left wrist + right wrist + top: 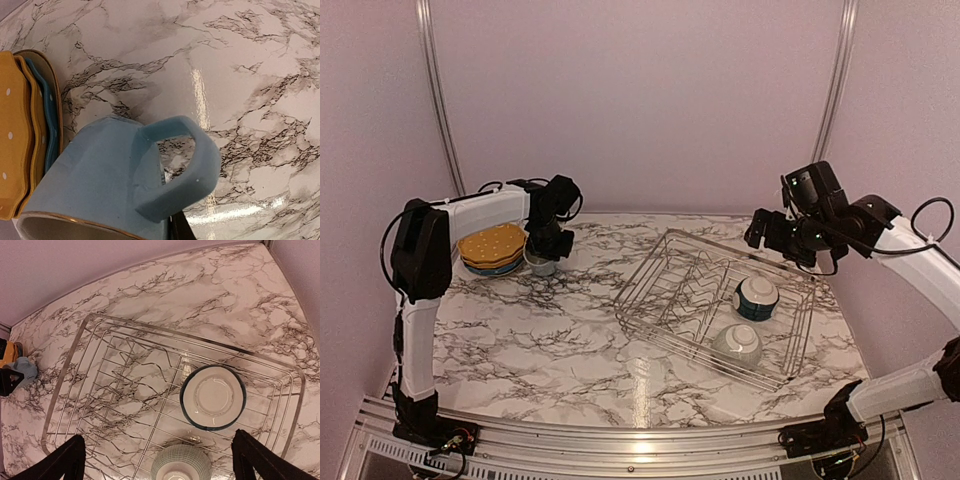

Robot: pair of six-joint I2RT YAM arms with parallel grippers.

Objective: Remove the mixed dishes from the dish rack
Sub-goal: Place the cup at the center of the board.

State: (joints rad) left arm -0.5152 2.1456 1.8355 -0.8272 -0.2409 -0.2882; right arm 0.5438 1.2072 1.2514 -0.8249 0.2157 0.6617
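Observation:
My left gripper [544, 250] is shut on the light blue mug [540, 265], which is at the table's far left beside a stack of plates [492, 248]. In the left wrist view the mug [100, 175] takes up the lower left of the frame, with one dark finger [181, 229] against its wall. The stack shows two yellow dotted plates [12, 145], a blue plate [48, 125] and a cream plate [52, 85]. The silver dish rack [660, 300] holds two small bowls [756, 297] [737, 345]. My right gripper [762, 232] is open above the rack, over the upside-down bowls [212, 396] [181, 462].
The rack's upright dividers [125, 385] hold no plates. The marble table [540, 340] has lilac walls close behind and at both sides. The mug and plate stack also show at the left edge of the right wrist view [22, 369].

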